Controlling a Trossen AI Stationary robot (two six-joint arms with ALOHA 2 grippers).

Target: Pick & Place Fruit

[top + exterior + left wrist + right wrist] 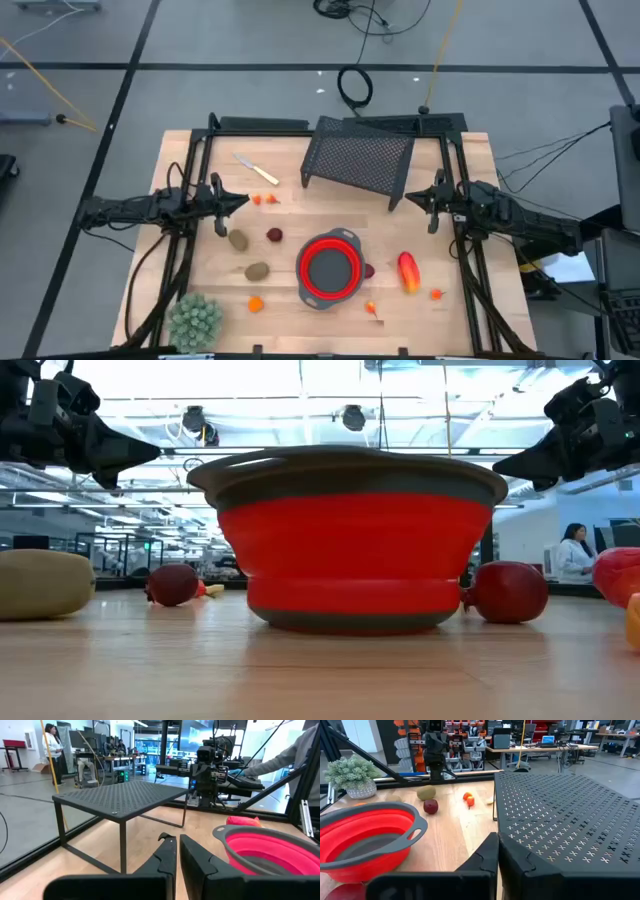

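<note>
Two arms wait at opposite table edges, above the wood, with nothing held. Ordered by size: the perforated black rack (358,160) at the far side; the red collapsible bowl (329,268) near the front centre; the spiky plant ball (195,318) at the front left corner. The left gripper (240,200) has its fingers clenched together, as the left wrist view shows; the right gripper (412,196) likewise, fingers pressed tip to tip. The fruit lies scattered around the bowl, none inside it: a long red-orange fruit (408,270) to its right, two kiwis (238,239) (257,271) and a dark red round fruit (274,235) to its left, another dark red fruit (369,270) touching the bowl's right wall. Tiny orange pieces (264,199) lie just beside the left gripper (others sit near the front edge). Likely risks: round fruit rolls when nudged by closing fingers; the fruit against the bowl leaves little finger room, so a grasp may shove the light bowl; tiny pieces may slip out.
</note>
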